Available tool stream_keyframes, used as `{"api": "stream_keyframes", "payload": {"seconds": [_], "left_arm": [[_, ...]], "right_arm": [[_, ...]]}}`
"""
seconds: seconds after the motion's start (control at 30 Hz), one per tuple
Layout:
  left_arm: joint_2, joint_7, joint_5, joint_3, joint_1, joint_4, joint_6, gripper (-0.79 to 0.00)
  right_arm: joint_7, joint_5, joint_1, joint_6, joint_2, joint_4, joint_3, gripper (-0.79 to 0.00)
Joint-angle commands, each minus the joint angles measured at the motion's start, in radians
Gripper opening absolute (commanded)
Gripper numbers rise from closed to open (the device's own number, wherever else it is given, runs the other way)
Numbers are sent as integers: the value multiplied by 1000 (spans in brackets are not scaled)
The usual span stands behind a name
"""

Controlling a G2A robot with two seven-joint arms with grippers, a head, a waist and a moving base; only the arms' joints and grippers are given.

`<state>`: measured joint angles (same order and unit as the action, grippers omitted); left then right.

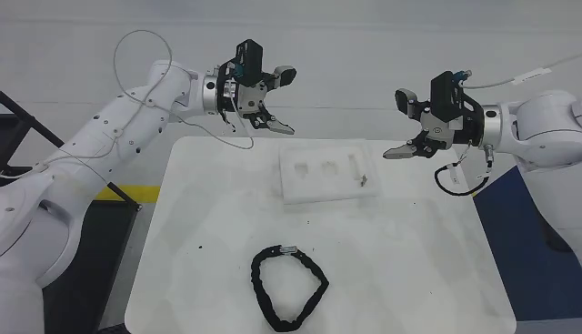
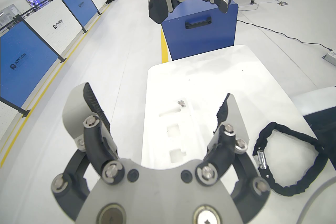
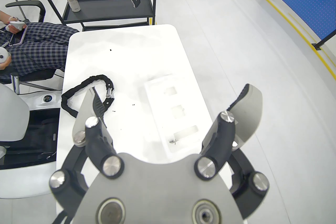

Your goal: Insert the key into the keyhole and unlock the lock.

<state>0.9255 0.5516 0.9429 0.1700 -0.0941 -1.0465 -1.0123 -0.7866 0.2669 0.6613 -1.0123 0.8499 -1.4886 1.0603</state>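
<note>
A black fabric-covered chain lock [image 1: 289, 288] lies in a loop near the table's front edge, its metal lock end [image 1: 286, 249] facing the tray. A small key [image 1: 362, 181] rests in the right slot of the white foam tray [image 1: 325, 172]. My left gripper [image 1: 281, 101] hangs open above the table's back left corner, empty. My right gripper [image 1: 401, 126] hangs open over the table's right edge, empty. The left wrist view shows the key [image 2: 181, 103], the chain lock [image 2: 288, 159] and the left gripper [image 2: 157, 107]. In the right wrist view are the key [image 3: 172, 141], the chain lock [image 3: 84, 93] and the right gripper [image 3: 168, 101].
The white table [image 1: 209, 243] holds small dark specks. A blue cabinet [image 2: 199, 28] stands past the table's right side, a black shelf cart [image 3: 105, 7] past its left. A seated person's legs [image 3: 34, 49] are beside the cart.
</note>
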Motion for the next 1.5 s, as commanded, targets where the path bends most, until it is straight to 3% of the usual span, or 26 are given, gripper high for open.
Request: {"api": "stream_keyframes", "payload": {"seconds": [0.0, 0.87, 1.13, 1.47], "left_arm": [[0, 0, 0, 0, 0, 0, 0, 0], [0, 0, 0, 0, 0, 0, 0, -1], [0, 0, 0, 0, 0, 0, 0, 0], [0, 0, 0, 0, 0, 0, 0, 0]], "right_arm": [[0, 0, 0, 0, 0, 0, 0, 0], [0, 0, 0, 0, 0, 0, 0, -1], [27, -14, -10, 114, 27, 96, -96, 0], [-41, 63, -117, 444, 107, 229, -289, 0]]}}
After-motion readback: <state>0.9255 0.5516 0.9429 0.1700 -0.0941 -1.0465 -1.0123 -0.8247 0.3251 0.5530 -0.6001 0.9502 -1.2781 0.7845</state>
